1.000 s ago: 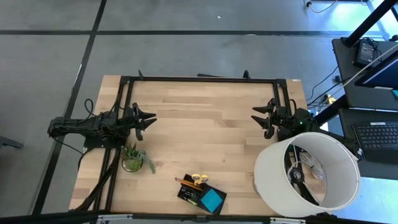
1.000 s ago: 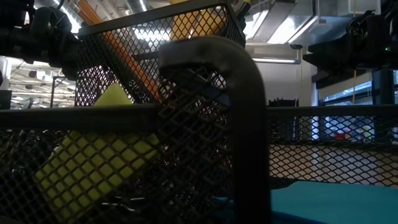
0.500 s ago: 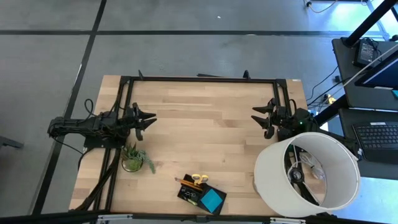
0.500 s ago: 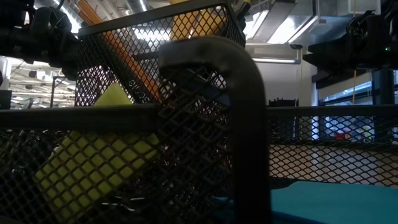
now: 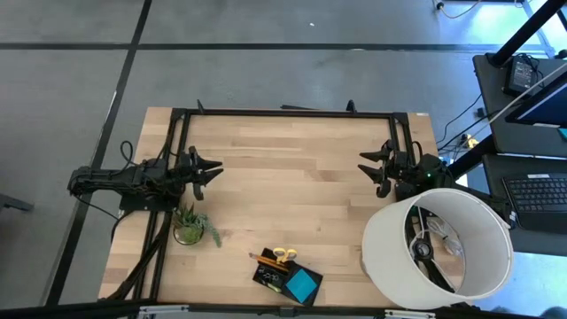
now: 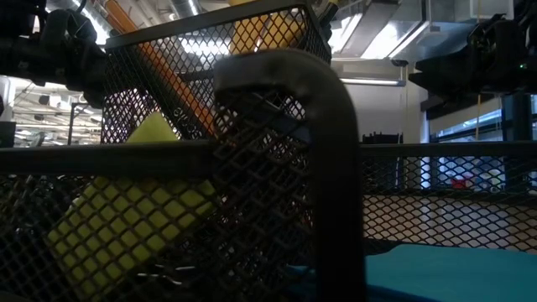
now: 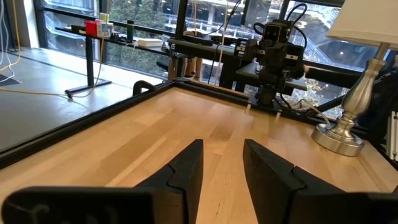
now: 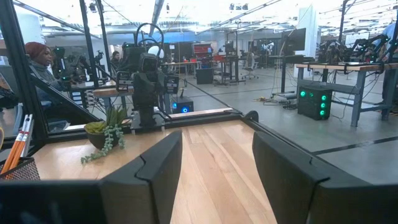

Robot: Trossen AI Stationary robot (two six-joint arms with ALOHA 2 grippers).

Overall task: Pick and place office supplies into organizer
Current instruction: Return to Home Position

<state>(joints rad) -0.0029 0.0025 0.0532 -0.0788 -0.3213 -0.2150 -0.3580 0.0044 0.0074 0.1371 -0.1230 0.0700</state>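
Observation:
The black mesh organizer (image 5: pixel 282 275) stands near the table's near edge. In it are the yellow-handled scissors (image 5: pixel 283 255), an orange pencil (image 5: pixel 259 258) and the blue note pad (image 5: pixel 303 284). The low view looks through its mesh at a yellow block (image 6: pixel 126 214), the orange pencil (image 6: pixel 172 80) leaning upright and the blue pad (image 6: pixel 453 267). My left gripper (image 5: pixel 211 173) hovers open at the table's left side, and its wrist view shows the gap (image 7: pixel 222 165). My right gripper (image 5: pixel 366 170) hovers open at the right side (image 8: pixel 217 165). Both are far from the organizer.
A small green potted plant (image 5: pixel 191 226) stands near my left gripper, toward the near edge. A large white lampshade (image 5: pixel 438 252) covers the near right corner, with its metal base (image 7: pixel 341 134) on the table. A black frame (image 5: pixel 283 112) rims the table. A person (image 8: pixel 38 59) sits beyond it.

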